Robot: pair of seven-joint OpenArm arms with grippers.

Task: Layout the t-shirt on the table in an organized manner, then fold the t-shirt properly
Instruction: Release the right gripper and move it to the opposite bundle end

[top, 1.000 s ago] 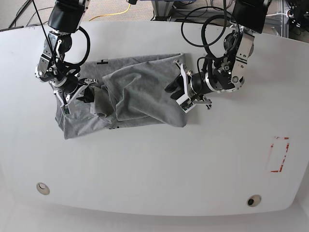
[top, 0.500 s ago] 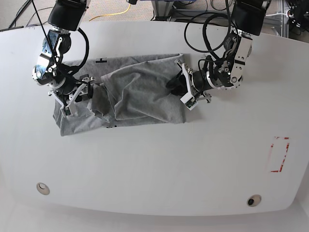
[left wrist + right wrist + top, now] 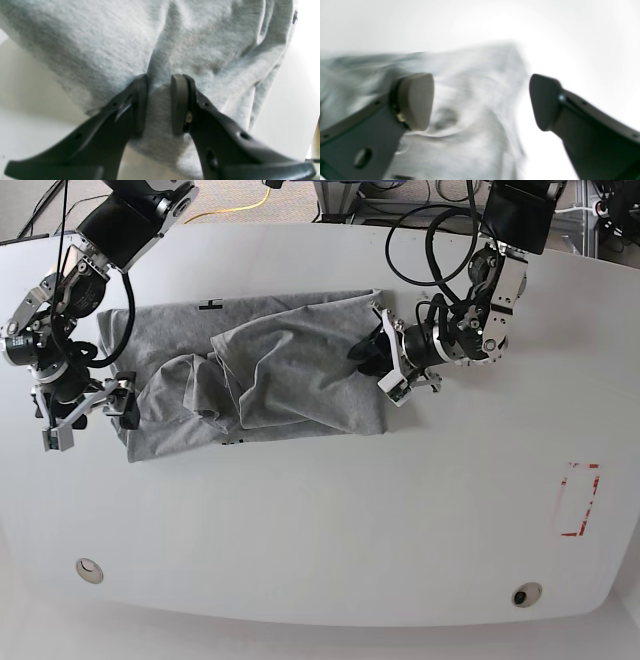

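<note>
The grey t-shirt lies rumpled on the white table, with folds bunched across its middle. My left gripper is at the shirt's right edge. The left wrist view shows that gripper shut on a pinched ridge of t-shirt fabric. Just off the shirt's left edge, my right gripper is open. In the blurred right wrist view, the right gripper has its jaws wide apart and nothing between them, with the t-shirt lying beyond.
A red tape rectangle marks the table at the right. Two round grommets sit near the front edge. Cables and arm bases crowd the far edge.
My right gripper opened, let go of the shirt's left part and swung left off the cloth. That part now lies flatter. The left gripper kept its grip and barely moved.
</note>
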